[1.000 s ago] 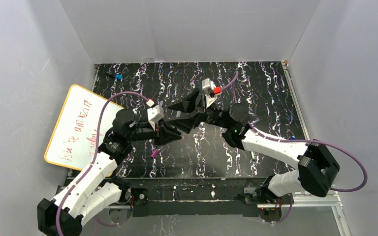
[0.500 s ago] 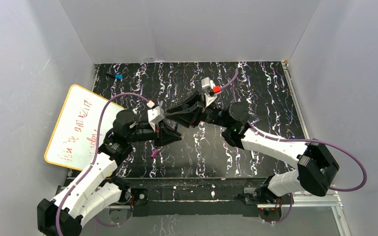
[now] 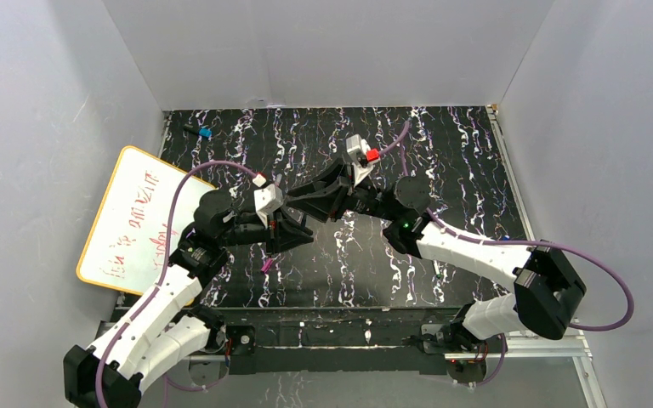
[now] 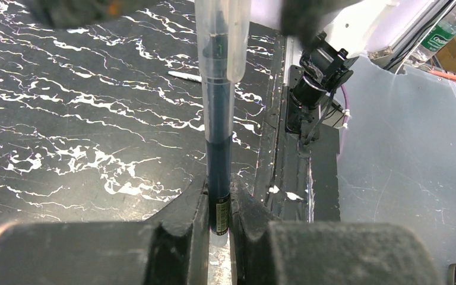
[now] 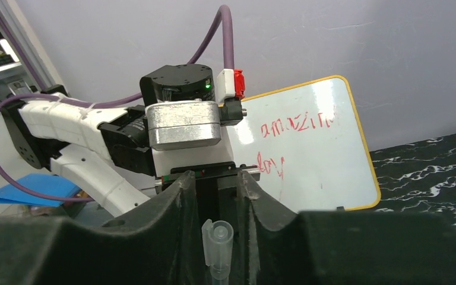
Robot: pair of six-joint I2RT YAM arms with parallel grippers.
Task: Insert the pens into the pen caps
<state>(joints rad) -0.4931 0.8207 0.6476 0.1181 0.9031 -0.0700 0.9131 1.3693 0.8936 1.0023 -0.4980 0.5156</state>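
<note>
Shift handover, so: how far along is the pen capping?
Done: nothing fully finished that I can see. In hand: the left gripper clamps a dark pen, with a clear cap over its end, between the fingers of the right gripper. Left: seat that cap; a white pen and magenta cap lie loose.

Red handwriting on the whiteboard (image 5: 309, 148), right wrist view: the upper line reads roughly "amazin", its end unclear; the lower line starts "lov", the rest hidden. In the top view the same writing is illegible. The small label on the pen (image 4: 219, 136) is unreadable.
</note>
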